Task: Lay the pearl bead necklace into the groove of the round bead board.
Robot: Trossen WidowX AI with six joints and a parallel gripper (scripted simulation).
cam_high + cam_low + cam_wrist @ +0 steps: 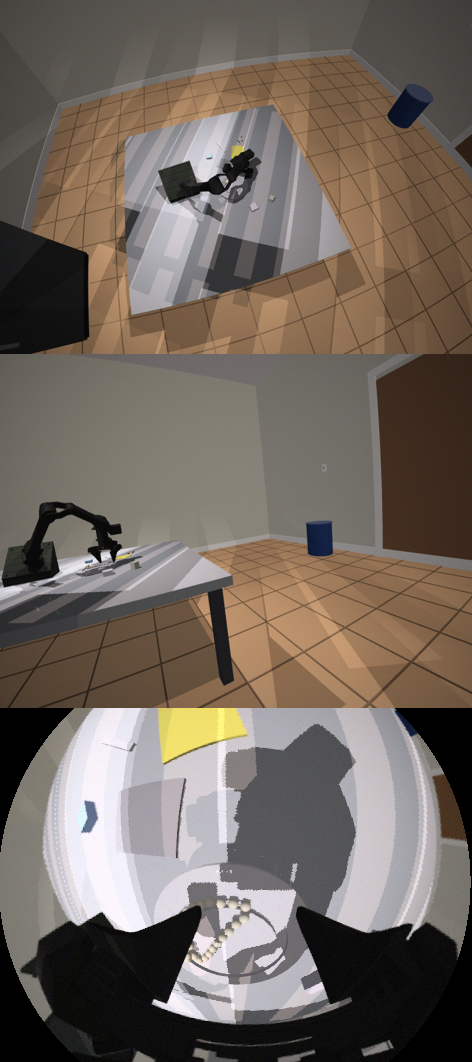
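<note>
The pearl bead necklace (224,182) (93,566) (228,932) lies on the round bead board (85,572) (167,900). In the wrist view, its upper beads run along the far left part of the groove. From a sharp bend near the middle, a strand cuts diagonally inward across the board, then turns left. The left finger hides some beads. The groove's right side shows no beads. My gripper (106,561) (249,911) is open and empty, its fingers pointing down just above the board, with the bend between them in the wrist view.
A yellow sheet (237,151) (200,730) and a pale flat panel (152,818) lie beyond the board. A blue block (208,156) (89,816) lies left in the wrist view. A pinkish block (253,206) (108,572) and beige cube (271,198) (135,564) lie nearby.
</note>
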